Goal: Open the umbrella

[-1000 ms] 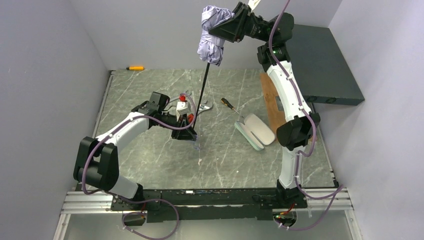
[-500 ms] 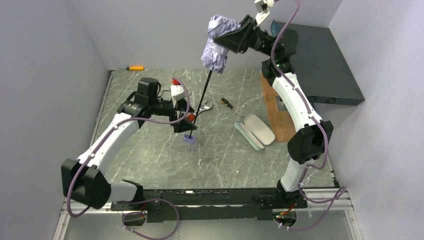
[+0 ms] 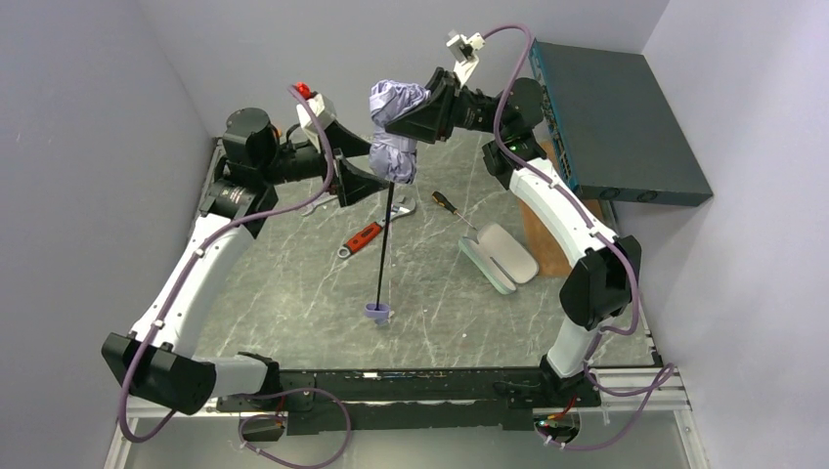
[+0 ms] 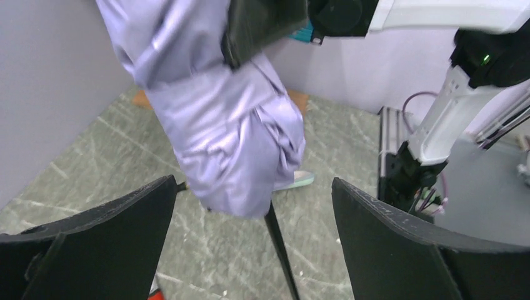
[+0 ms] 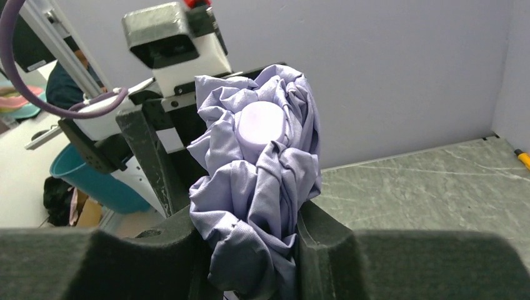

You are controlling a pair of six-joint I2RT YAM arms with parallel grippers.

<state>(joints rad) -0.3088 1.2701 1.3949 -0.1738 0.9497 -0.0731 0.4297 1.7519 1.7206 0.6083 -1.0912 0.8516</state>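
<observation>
Since the moment before, the left claw [image 3: 367,168] is no longer gripping down at the umbrella [image 3: 393,147] handle [image 3: 376,312]; it is now standing high, beside the bundled cloth, and its two fingers [image 4: 112,231] are spreading wide. In the left wrist view the fingers are standing on both sides of the lavender bundle and are not touching it. The right claw [image 3: 399,119] is also lower than before and is pinching the top of the folded cloth between its fingers, so the umbrella is hanging upright above the middle of the table [image 3: 293,293]. Its thin black shaft [image 3: 384,244] is pointing straight down, and the handle is sitting low at the table; whether it is touching the surface I cannot tell. A red-handled tool [image 3: 360,238] is lying just left of the shaft. A screwdriver [image 3: 445,202] and a pale green case [image 3: 499,256] are lying to the right, apart from the umbrella.
</observation>
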